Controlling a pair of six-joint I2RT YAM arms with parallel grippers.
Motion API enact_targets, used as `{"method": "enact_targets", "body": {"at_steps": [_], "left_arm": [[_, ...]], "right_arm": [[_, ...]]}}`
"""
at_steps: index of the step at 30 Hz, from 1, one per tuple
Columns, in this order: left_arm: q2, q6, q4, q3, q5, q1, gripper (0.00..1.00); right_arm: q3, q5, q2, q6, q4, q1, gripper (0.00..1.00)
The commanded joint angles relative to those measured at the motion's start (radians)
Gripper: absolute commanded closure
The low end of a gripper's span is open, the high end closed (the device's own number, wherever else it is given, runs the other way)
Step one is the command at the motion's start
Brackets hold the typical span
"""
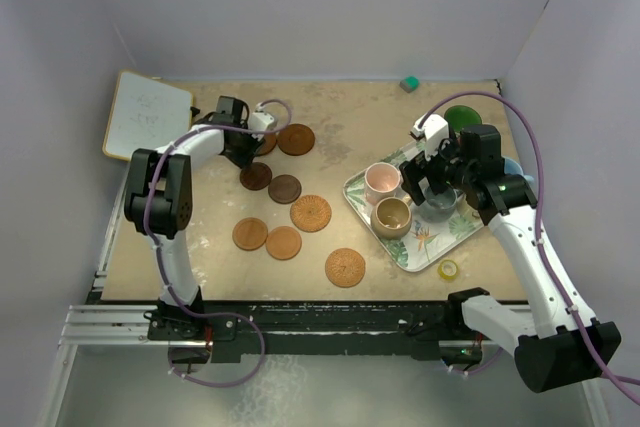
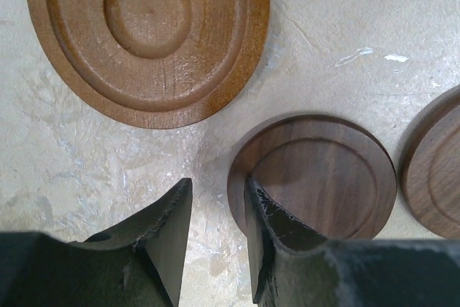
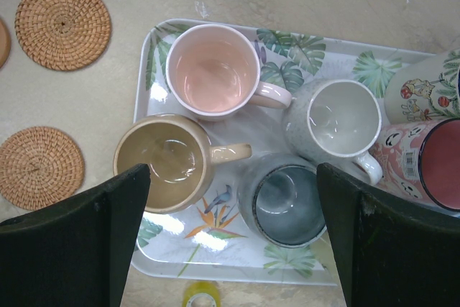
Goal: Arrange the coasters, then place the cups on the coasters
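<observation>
Meanwhile, the left gripper (image 2: pixel 218 186), jaws narrowly parted and holding nothing, straddles the rim of a dark brown coaster (image 2: pixel 316 177). A pinch could slip off the thin disc and skid it. The right gripper (image 3: pixel 233 172) hangs wide open and empty over the slate mug (image 3: pixel 284 203), at 5 o'clock on the crowded tray (image 3: pixel 215 262).

Plain pale walls (image 1: pixel 330 7) box in a mottled beige desk (image 1: pixel 370 112), evenly lit; a metal rail (image 1: pixel 100 325) edges its near side.

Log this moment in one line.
left gripper: jaws narrowly open at dark coaster edge | right gripper: jaws wide, above slate mug on tray
</observation>
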Motion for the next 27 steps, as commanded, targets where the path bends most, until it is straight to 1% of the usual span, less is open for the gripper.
{"method": "enact_targets", "body": {"at_steps": [1,18,23,27], "left_arm": [[0.011,-0.024,0.024,0.040,-0.006,0.014,0.68],[0.027,-0.036,0.021,0.080,-0.003,0.016,0.69],[-0.016,-0.047,0.013,0.074,0.023,0.016,0.68],[-0.090,-0.061,0.034,0.039,0.080,0.013,0.64]], "right_arm": [[0.004,-0.016,-0.018,-0.013,0.027,-0.005,0.00],[0.005,-0.019,-0.019,-0.013,0.025,-0.008,0.00],[0.004,-0.019,-0.020,-0.013,0.025,-0.010,0.00],[0.004,-0.019,-0.020,-0.013,0.025,-0.011,0.00]]}}
